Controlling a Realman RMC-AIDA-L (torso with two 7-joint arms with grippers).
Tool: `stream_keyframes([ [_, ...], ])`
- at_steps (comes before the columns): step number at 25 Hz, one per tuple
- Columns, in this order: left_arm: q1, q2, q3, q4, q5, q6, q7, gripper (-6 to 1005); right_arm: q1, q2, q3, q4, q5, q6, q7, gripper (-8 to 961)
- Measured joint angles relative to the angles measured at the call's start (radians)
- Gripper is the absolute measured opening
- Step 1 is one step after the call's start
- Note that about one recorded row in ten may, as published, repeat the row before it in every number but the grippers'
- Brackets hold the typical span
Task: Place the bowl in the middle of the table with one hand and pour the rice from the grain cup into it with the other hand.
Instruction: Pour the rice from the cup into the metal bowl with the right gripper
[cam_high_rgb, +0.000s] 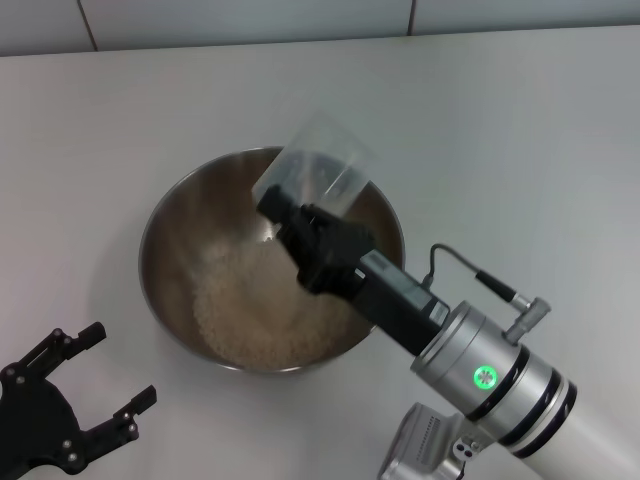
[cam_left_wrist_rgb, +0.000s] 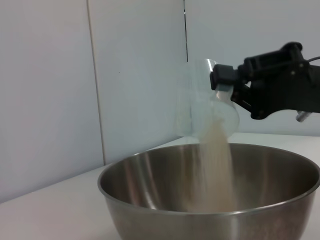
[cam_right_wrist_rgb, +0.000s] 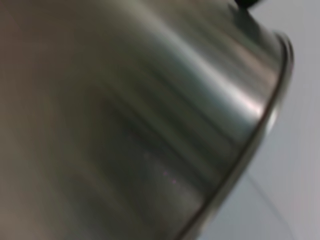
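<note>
- While rice streams down in a pale column, the right gripper holds the cup tipped over the bowl, jaws clamped on the cup's clear wall.
- The bowl sits on the white table, roughly mid-table, with a heap of grains already spread across its bottom.
- From the left wrist view, the cup hangs above the bowl's far rim, mouth angled down.
- The left gripper rests near the table's front edge, just beside the bowl and apart from it, jaws spread wide and holding nothing.
- The right wrist view shows only the bowl's brushed steel wall and rim, up close.
</note>
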Motion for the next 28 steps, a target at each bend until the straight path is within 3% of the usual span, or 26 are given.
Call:
stream_keyframes([
  [8, -0.002, 0.001, 0.004, 0.000, 0.000, 0.005, -0.001, 859, -0.004, 0.000, -0.001, 0.006, -0.031, 0.033, -0.094, 19],
  [11, -0.002, 0.001, 0.006, 0.000, 0.000, 0.005, -0.001, 859, -0.011, 0.000, 0.008, 0.041, -0.021, 0.019, 0.000, 19],
  [19, -0.002, 0.001, 0.006, 0.000, 0.000, 0.006, -0.002, 859, -0.110, 0.000, 0.102, 0.227, 0.010, -0.054, 0.822, 18],
  [20, -0.002, 0.002, 0.006, 0.000, 0.000, 0.006, -0.002, 859, -0.144, 0.000, 0.142, 0.260, 0.019, -0.056, 1.034, 18],
  [22, -0.002, 0.003, 0.006, 0.000, 0.000, 0.006, -0.002, 859, -0.158, -0.001, 0.161, 0.270, 0.023, -0.057, 1.124, 18],
  [25, -0.002, 0.004, 0.006, 0.000, 0.000, 0.005, -0.002, 859, -0.209, -0.014, 0.258, 0.272, 0.033, -0.058, 1.572, 19],
  [26, -0.002, 0.004, 0.006, 0.000, 0.000, 0.005, -0.002, 859, -0.209, -0.014, 0.258, 0.272, 0.033, -0.058, 1.572, 19],
  [28, -0.002, 0.004, 0.006, 0.000, 0.000, 0.004, -0.002, 859, -0.227, -0.017, 0.312, 0.244, 0.033, -0.055, 1.777, 19],
])
